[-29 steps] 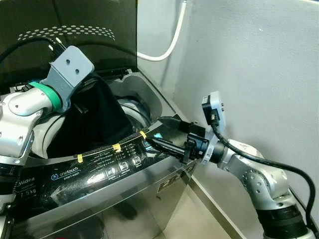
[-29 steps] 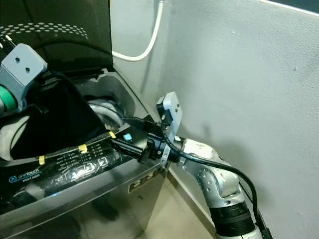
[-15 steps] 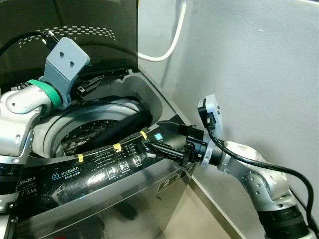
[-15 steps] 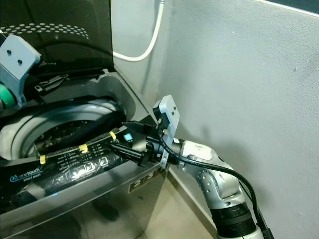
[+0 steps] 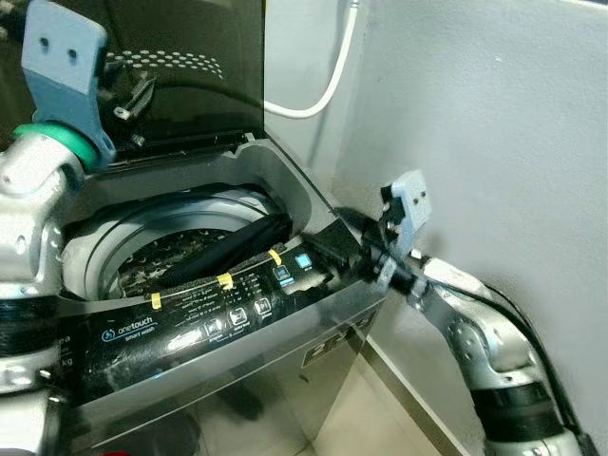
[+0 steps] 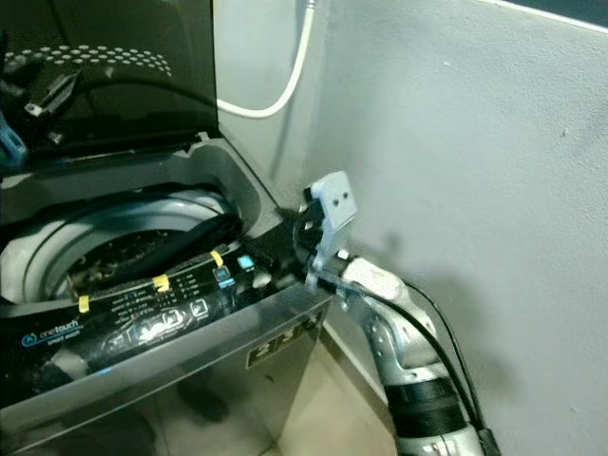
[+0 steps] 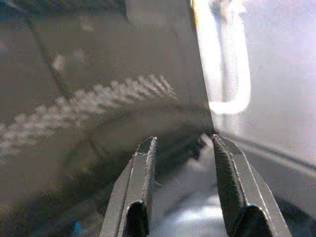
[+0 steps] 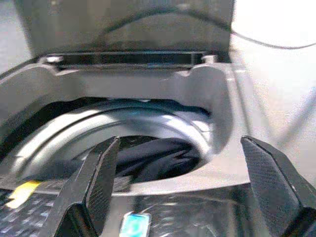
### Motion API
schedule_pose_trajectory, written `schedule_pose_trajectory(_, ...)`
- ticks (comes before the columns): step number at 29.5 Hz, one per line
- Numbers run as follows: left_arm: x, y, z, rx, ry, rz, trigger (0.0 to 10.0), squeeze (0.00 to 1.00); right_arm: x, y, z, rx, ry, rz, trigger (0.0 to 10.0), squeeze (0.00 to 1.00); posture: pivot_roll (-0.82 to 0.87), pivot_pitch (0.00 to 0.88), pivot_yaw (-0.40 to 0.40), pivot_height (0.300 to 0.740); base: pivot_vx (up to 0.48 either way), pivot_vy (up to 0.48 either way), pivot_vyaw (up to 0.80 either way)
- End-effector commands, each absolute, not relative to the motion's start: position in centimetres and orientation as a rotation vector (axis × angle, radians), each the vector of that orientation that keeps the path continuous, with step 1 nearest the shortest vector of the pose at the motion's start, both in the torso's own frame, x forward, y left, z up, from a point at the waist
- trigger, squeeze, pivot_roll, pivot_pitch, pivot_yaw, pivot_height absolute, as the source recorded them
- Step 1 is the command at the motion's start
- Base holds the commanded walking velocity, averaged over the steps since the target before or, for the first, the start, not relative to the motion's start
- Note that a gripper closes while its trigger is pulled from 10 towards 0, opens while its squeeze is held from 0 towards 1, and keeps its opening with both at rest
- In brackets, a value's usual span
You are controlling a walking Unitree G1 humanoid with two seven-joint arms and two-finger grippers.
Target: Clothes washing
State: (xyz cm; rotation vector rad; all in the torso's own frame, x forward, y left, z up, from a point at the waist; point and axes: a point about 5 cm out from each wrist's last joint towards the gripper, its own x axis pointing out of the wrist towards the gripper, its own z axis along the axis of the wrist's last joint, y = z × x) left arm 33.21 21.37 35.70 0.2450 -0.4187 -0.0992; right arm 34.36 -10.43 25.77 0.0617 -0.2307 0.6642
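One big top-loading washing machine [image 5: 237, 351] stands against the grey wall [image 5: 494, 114], its dark lid [image 5: 190, 57] up, and what a difference a second makes! A moment ago the left arm was holding a black garment over the opening; now that garment [image 5: 233, 249] lies down in the drum [image 5: 123, 256], with one dark fold draped up against the front-right rim, just behind the control panel [image 5: 209, 318].

Left hand [image 7: 181, 182] has let go and lifted away, up in front of the lid, fingers [image 7: 140, 187] spread with nothing between them. So the load is in, by the look of it.

Right hand [image 8: 185, 192] has pulled back from the panel towards the machine's right front corner, its fingers [image 8: 98, 177] wide apart and empty, looking across the tub at the dark cloth.

That fold on the rim is the thing to watch: it may want pushing down before the lid closes. After that, I'd say the small lit blue button [image 5: 303, 261] on the panel comes next.
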Motion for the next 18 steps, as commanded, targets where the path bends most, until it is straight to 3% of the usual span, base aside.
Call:
schedule_pose_trajectory(1,33.1,20.9,35.2,0.235,-0.405,-0.074,10.0,0.0,34.7,-11.2,25.6,0.061,-0.242,0.58,10.0,0.0,0.04,0.065,0.009,0.74,0.0,0.0,0.0)
schedule_pose_trajectory(8,32.8,20.0,32.8,0.229,-0.394,0.053,10.0,0.0,34.4,-10.7,25.8,0.042,-0.303,0.504,10.0,0.0,0.04,0.065,-0.004,0.74,0.0,0.0,0.0)
schedule_pose_trajectory(18,31.7,18.6,30.0,0.176,-0.332,0.092,10.0,0.0,34.7,-10.0,25.4,0.007,-0.332,0.456,10.0,0.0,0.03,0.072,-0.032,0.74,0.0,-0.447,0.0)
